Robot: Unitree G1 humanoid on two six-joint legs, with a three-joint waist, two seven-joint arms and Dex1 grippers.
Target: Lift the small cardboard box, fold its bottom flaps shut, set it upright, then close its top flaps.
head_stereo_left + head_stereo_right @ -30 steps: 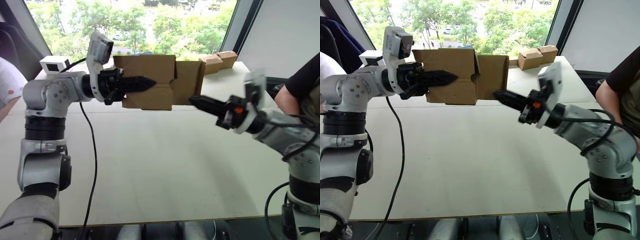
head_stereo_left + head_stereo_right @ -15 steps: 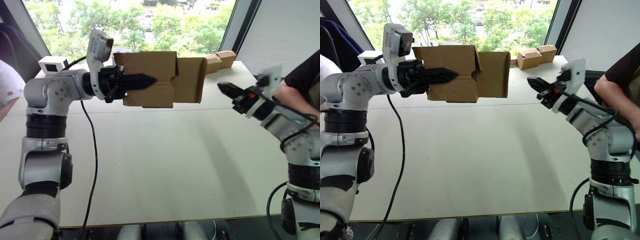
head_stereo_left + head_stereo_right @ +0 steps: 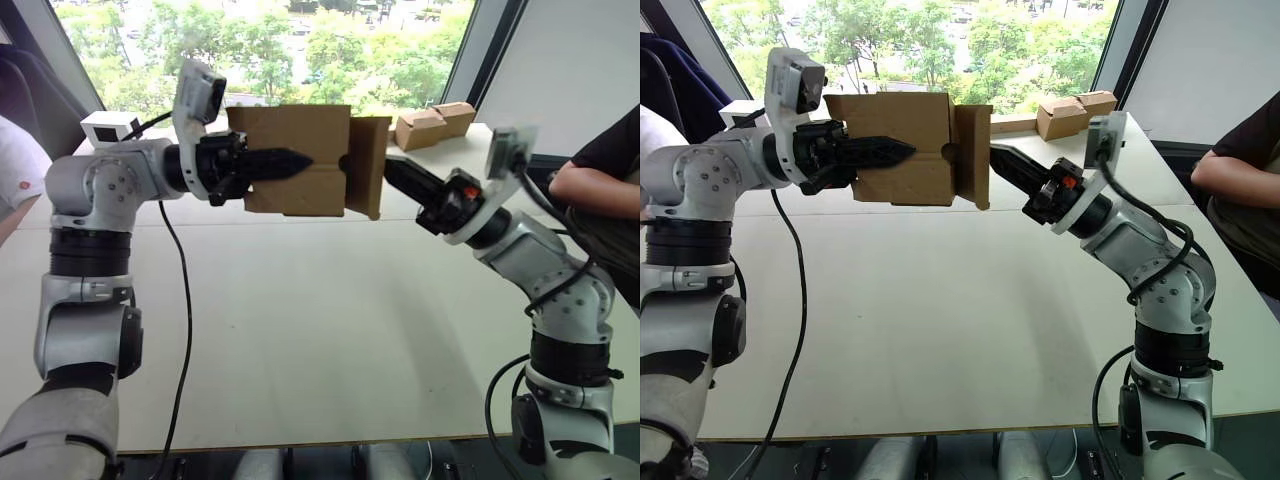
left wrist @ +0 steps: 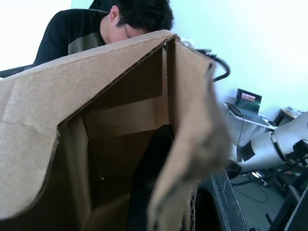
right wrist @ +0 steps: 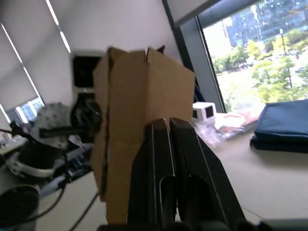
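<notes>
We hold the small cardboard box [image 3: 295, 160] in mid-air, well above the counter [image 3: 330, 330], our left end effector [image 3: 285, 162] clenched on its near wall. Our right end effector [image 3: 1002, 160], fingers pressed together and grasping nothing, has its tip at a bottom flap [image 3: 974, 155], which stands partly turned in toward the box's open end. We judge the bottom-flap fold to be under way; the next push should carry this flap flat across the opening. There is open room below and in front, while two joined boxes [image 3: 435, 122] sit near the far edge and a person's arm [image 3: 590, 180] lies close on the right.
</notes>
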